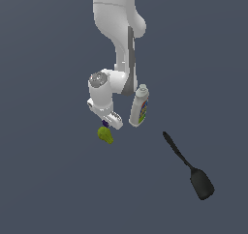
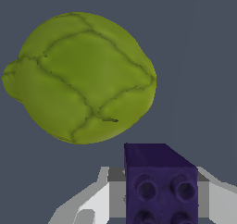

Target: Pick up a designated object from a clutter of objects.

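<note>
The tiny dark purple block (image 2: 159, 186) with round studs sits between my gripper's (image 2: 159, 202) two fingers, whose grey pads press against both its sides. In the exterior view the purple block (image 1: 105, 124) peeks out just under the gripper (image 1: 105, 126), directly above the yellow-green lump (image 1: 105, 135). In the wrist view the lump (image 2: 81, 77) fills much of the picture beyond the block, close to it but apart. I cannot tell whether the block rests on the floor or is lifted.
A white bottle with a colourful label (image 1: 139, 106) stands upright just to the exterior view's right of the gripper, close to the arm. A black long-handled spatula (image 1: 189, 167) lies flat farther to the exterior view's right.
</note>
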`<state>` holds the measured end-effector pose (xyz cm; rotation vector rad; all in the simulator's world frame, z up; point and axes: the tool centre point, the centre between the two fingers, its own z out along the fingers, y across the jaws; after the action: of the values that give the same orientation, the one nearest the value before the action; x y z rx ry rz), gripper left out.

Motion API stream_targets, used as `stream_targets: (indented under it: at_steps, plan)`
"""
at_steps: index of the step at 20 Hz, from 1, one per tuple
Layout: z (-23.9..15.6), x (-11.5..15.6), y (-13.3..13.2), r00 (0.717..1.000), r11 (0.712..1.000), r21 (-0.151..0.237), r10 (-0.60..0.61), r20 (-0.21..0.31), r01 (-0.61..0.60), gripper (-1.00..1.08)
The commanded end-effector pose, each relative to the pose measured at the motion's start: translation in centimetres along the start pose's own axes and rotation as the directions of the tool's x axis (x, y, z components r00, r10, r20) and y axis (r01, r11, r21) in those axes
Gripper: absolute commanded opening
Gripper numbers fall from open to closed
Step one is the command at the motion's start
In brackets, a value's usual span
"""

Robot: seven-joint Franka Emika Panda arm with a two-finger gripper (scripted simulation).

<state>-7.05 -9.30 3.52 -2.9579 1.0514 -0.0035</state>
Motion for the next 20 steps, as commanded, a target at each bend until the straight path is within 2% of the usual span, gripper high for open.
stream_targets:
  at_steps: [1,9,20]
  plan:
    - [-0.8,-0.4,-0.3,1.0,1.0,0.001,0.0,0.0,0.0,-1.0]
    - [-5.0,-2.8,-1.6,1.0,1.0,0.001,0.001,0.0,-0.001,-1.0]
    - [-13.2,-7.4,-4.1,1.0,1.0,-0.003,0.002,-0.002,-0.002,-1.0]
